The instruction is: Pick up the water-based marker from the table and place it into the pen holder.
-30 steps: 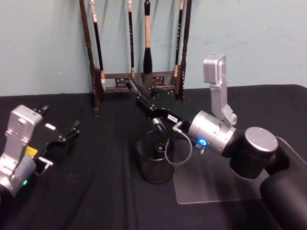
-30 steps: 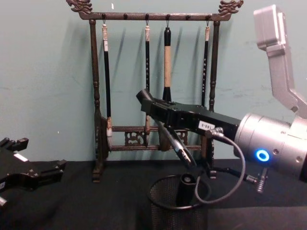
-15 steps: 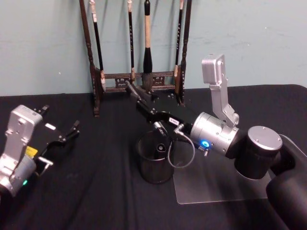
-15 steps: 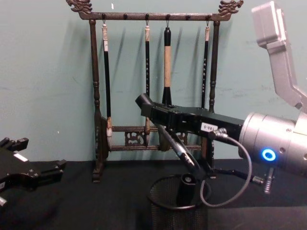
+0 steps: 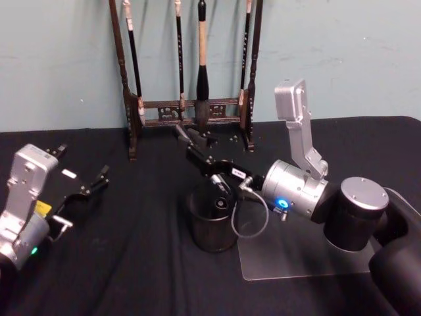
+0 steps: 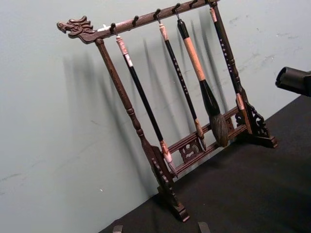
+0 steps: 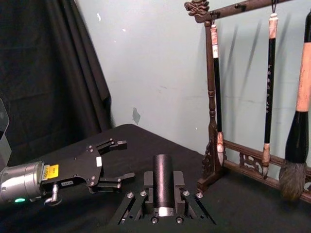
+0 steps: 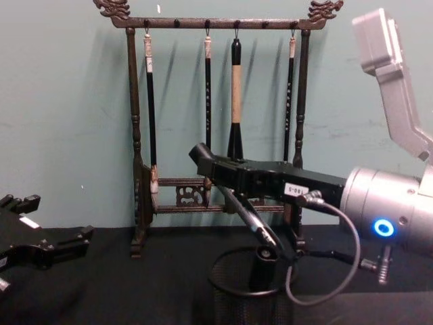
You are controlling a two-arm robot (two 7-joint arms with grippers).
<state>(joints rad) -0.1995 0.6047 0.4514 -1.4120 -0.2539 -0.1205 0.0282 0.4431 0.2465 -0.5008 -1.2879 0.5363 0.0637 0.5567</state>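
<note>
From the head view, my right pincer (image 5: 205, 155) reached in from the right side toward the frame's middle, poised over the pen holder (image 5: 212, 222), a black mesh cup standing on the black counter (image 5: 131, 263) just left of a clear plastic sheet (image 5: 296, 253). The water-based marker (image 5: 222, 201) was held slanted in my right pincer, its lower end over the cup; another dark object stood inside the cup. My left pincer (image 5: 82, 178) sat at the left edge, well apart from the cup, fingers spread and holding nothing. The wooden brush rack (image 5: 191, 105) stood along the wall at the top of the frame.

In the left wrist view, the brush rack (image 6: 160, 160) with four hanging brushes crossed the frame against the green wall, and the dark rounded end of the marker in my right pincer poked in at the right edge.

In the right wrist view, the marker (image 7: 164, 187) stood as a dark cylinder between my pincer's fingers (image 7: 179, 182) at the bottom centre, held by them. My left pincer (image 7: 114, 160) showed at the lower left, released.

In the chest view, my right pincer (image 8: 206, 159) stretched leftward from the right edge, above the pen holder (image 8: 233, 298) at bottom centre, with the marker (image 8: 260, 271) slanted in its grip, the lower end reaching down to the holder. My left pincer (image 8: 51, 233) lay low at the left edge.
</note>
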